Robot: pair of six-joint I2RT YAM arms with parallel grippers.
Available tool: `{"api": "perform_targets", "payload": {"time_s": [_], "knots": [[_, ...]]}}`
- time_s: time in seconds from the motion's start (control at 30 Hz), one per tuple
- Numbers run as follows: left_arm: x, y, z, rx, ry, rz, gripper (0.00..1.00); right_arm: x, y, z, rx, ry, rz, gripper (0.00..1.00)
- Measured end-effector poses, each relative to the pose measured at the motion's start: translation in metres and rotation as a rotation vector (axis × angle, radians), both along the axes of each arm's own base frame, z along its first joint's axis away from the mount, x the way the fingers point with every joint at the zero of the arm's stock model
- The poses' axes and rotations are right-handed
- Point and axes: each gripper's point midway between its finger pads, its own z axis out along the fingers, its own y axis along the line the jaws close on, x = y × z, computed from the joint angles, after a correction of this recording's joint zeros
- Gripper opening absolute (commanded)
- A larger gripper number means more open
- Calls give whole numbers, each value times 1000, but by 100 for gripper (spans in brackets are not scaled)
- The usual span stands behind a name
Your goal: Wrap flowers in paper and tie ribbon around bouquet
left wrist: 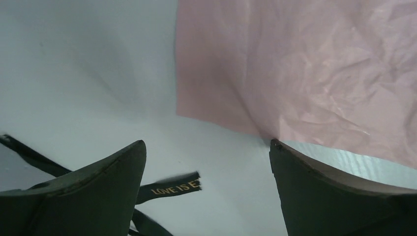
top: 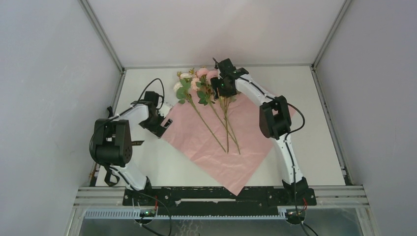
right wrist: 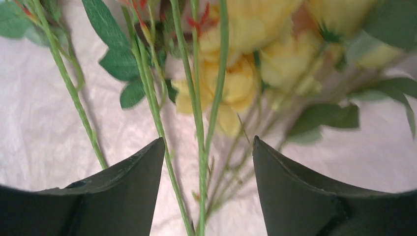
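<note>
The paper (top: pixel 231 147) lies flat on the table as a diamond, pale pink side up. The flowers (top: pixel 196 83) rest on it, pink and cream blooms at its far corner, long stalks running toward the middle. My right gripper (top: pixel 222 88) hovers over the stalks just below the blooms. In the right wrist view it (right wrist: pixel 209 145) is open, with green stalks (right wrist: pixel 199 123) between the jaws but untouched, and yellow blooms (right wrist: pixel 246 73) beyond. My left gripper (top: pixel 167 123) stands open at the paper's left corner (left wrist: pixel 305 73). A dark ribbon (left wrist: pixel 172 188) with gold lettering lies on the table beside its left finger.
The white table (top: pixel 314 98) is boxed in by pale walls on three sides. A metal rail (top: pixel 221 196) with both arm bases runs along the near edge, and the paper's near corner reaches it.
</note>
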Motion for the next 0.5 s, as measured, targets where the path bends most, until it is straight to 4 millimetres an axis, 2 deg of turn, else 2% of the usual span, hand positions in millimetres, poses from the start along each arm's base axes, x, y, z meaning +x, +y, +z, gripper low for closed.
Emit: {"api": "perform_targets", "payload": {"time_s": [0.07,0.17,0.3,0.33,0.37,0.4,0.5], "knots": [[4,7,2,42,-16,-1,100,-7,-7,11,-13,-11,-2,76],[13,18,6,116,-49,-3,100,-35,-21,40,0,-32,4,74],[29,35,11,232,-73,-8,100,-80,-23,80,95,-86,35,61],[34,40,11,260,-77,-9,100,-95,-14,92,162,-110,57,56],[39,43,12,284,-80,-12,100,-96,-14,92,165,-110,59,50],[45,47,13,313,-80,-12,100,-106,-3,94,209,-115,86,43],[56,54,16,362,-94,-6,100,-122,39,82,275,-83,171,29]]}}
